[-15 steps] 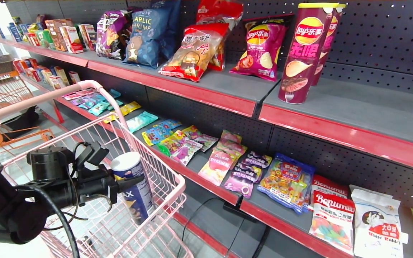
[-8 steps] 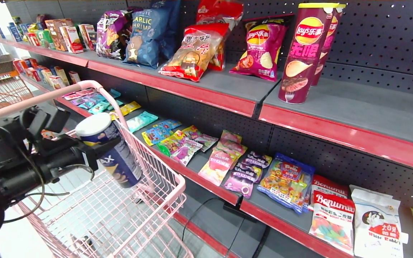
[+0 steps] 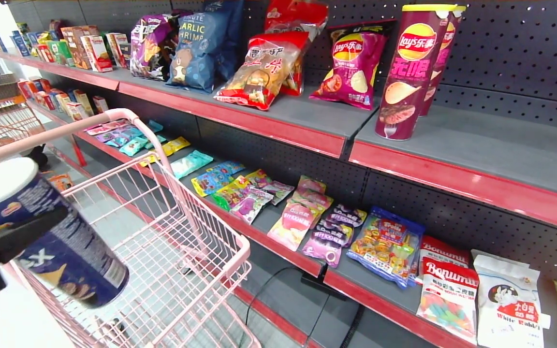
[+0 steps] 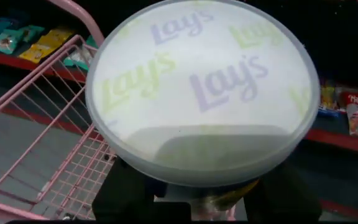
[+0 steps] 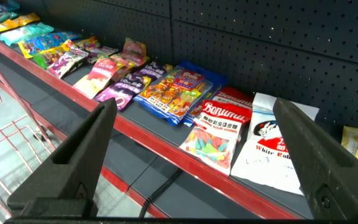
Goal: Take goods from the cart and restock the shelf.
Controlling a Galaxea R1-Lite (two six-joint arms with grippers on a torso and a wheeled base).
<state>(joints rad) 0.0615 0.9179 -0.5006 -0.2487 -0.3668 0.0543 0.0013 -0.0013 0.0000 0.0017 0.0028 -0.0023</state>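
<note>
Our left hand (image 3: 20, 233) pinching a blue chip can (image 3: 73, 263) by the pink cart (image 3: 240, 244), our right hand (image 5: 196, 158) spread

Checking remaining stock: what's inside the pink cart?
Bare wire floor where the cart shows, no goods seen. The can, held up in front of it, covers its near left corner, so that part can't be checked.

Upper shelf (image 3: 491, 145) deck open right of purple chip canisters (image 3: 404, 72), snack bags (image 3: 264, 67) crowd its left, pink cart (image 3: 245, 249) alongside lower shelf
</note>
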